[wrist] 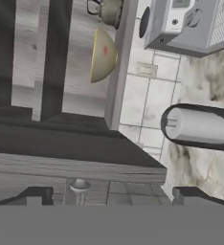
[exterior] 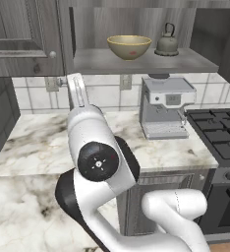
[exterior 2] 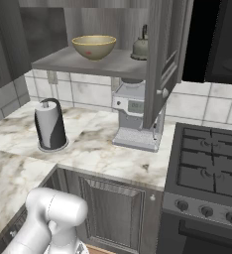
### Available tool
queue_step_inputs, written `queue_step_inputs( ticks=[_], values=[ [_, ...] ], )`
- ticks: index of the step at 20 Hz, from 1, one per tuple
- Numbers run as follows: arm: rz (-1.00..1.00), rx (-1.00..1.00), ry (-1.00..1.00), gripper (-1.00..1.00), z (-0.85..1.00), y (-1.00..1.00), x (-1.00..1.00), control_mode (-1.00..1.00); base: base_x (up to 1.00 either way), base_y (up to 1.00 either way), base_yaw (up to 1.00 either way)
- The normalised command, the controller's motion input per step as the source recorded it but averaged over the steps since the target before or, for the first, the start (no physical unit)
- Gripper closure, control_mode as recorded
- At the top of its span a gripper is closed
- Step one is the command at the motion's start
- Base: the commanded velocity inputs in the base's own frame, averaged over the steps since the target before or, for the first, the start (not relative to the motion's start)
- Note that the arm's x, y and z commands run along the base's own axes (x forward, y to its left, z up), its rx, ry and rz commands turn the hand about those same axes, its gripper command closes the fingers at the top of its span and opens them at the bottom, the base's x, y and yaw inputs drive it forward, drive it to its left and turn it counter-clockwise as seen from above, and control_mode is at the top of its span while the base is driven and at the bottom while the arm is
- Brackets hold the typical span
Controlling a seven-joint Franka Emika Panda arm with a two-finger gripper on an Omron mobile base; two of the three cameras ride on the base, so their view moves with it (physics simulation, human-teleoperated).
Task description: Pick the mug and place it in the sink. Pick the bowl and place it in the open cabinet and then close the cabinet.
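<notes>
Bowl (exterior: 129,47) already sits on the cabinet (exterior: 136,61) shelf beside a kettle (exterior: 166,42); your gripper (wrist: 109,196) hangs wide open and empty near the door's knob (wrist: 79,185) — push off-centre and the fingers may slip past the door.

Bowl (exterior: 129,46): round, yellowish-tan with paler olive inside, small red mark on its side; upright on the grey shelf. Cabinet (exterior 2: 163,59): tall, dark grey wood-grain, raised-panel door with small round knob; door stands open.

Flanking base views; rolled, close hand view
</notes>
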Motion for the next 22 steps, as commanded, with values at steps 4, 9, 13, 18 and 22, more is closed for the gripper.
queue_step_inputs(
  ticks=[4,9,13,18,22],
  values=[
    [-0.05,0.00,-0.05,-1.00,-0.08,0.27,0.05,-1.00,0.00,0.00,0.00],
    [-0.10,0.00,-0.04,-1.00,-0.11,0.15,0.30,-1.00,0.00,0.00,0.00],
    [-0.13,0.00,-0.02,-1.00,-0.16,0.28,0.34,-1.00,0.00,0.00,0.00],
    [-0.15,0.00,-0.01,-1.00,-0.09,0.35,0.43,-1.00,0.00,0.00,0.00],
    [-0.16,0.00,0.00,-1.00,-0.01,0.12,0.40,-1.00,0.00,0.00,0.00]
  ],
)
